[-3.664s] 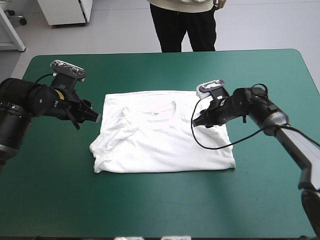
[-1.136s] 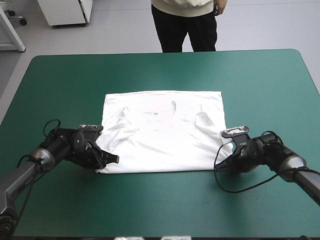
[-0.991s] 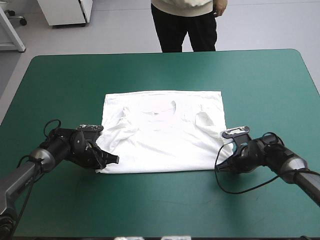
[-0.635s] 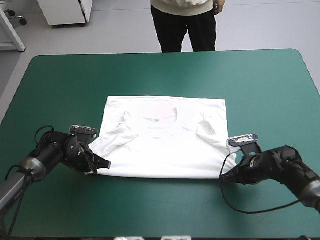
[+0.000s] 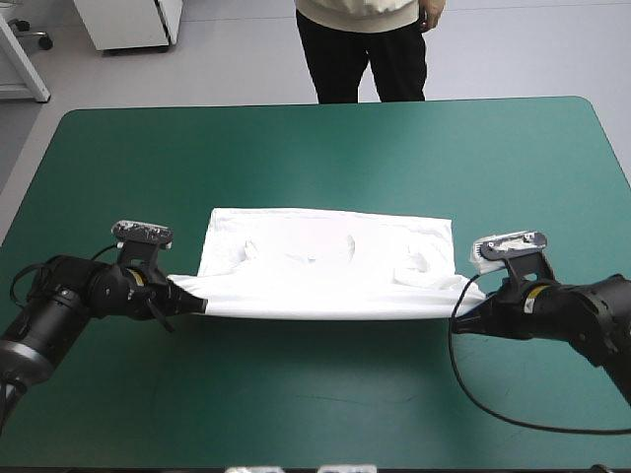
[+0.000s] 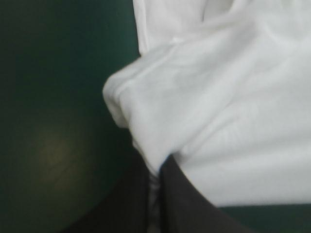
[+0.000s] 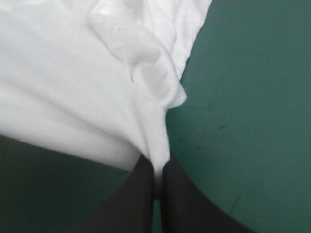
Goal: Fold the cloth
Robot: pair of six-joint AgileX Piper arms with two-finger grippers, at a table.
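High view: white T-shirt (image 5: 325,261) at the middle of the teal-green table (image 5: 315,138), collar toward 12 o'clock. The far part lies on the cover. The near hem is lifted and drawn into a straight line between the two grippers. Left gripper (image 5: 200,306) is at the shirt's 8 o'clock corner, right gripper (image 5: 461,322) at its 4 o'clock corner.

Left wrist view: left gripper (image 6: 158,170) is pinched nearly closed on a bunched corner of the T-shirt (image 6: 218,116), with a thin strip of cloth between the black fingers (image 6: 187,201). Teal-green cover (image 6: 53,97) shows beside the cloth.

Right wrist view: right gripper (image 7: 159,170) is likewise nearly closed on a gathered corner of the T-shirt (image 7: 68,97). The cloth fans out ahead of the fingers (image 7: 133,199), and bare table (image 7: 248,97) lies beside it.
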